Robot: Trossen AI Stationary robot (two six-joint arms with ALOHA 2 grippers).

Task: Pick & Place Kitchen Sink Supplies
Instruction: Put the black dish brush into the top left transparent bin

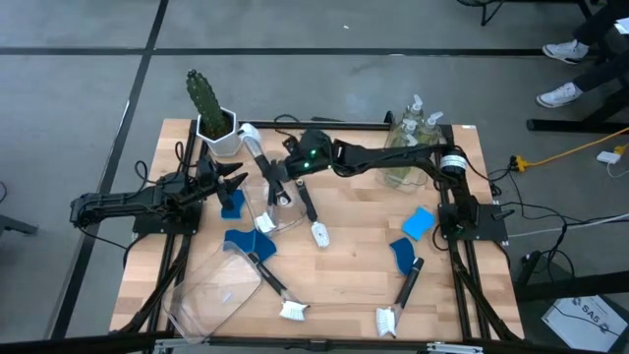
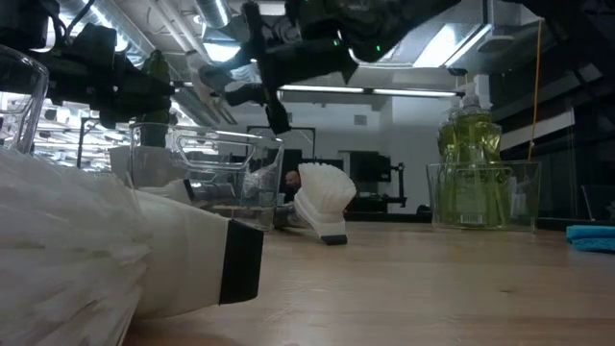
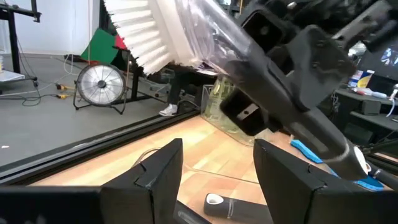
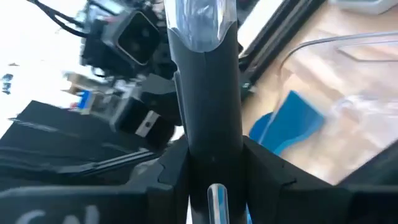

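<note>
My right gripper (image 1: 278, 180) reaches across the table's far middle and is shut on a black-handled dish brush (image 1: 257, 157), whose white head (image 1: 246, 131) points toward the cactus. My left gripper (image 1: 234, 181) hovers open just left of it, above a blue sponge (image 1: 233, 204). In the left wrist view the brush head (image 3: 140, 31) hangs above my open fingers. Three more brushes (image 1: 310, 211), (image 1: 270, 273), (image 1: 401, 295) and four sponges (image 1: 418, 222), (image 1: 401, 254), (image 1: 241, 242) lie flat on the table. Soap bottles (image 1: 413, 123) stand in a clear bin. My right gripper pinches the brush's black handle (image 4: 208, 124) between its two fingers, near the handle's free end with the hang hole (image 4: 214, 196). The fingers come level from the table's right and lie across the handle. The brush is lifted clear and tilted, head (image 2: 213, 75) higher than handle.
A potted cactus (image 1: 208, 108) stands at the far left. A small clear bin (image 1: 270, 208) sits under the grippers; a large clear bin (image 1: 218, 287) lies near the near-left edge. The soap bin (image 1: 405, 162) is at the far right. Bare wood shows in the near middle (image 1: 344, 275).
</note>
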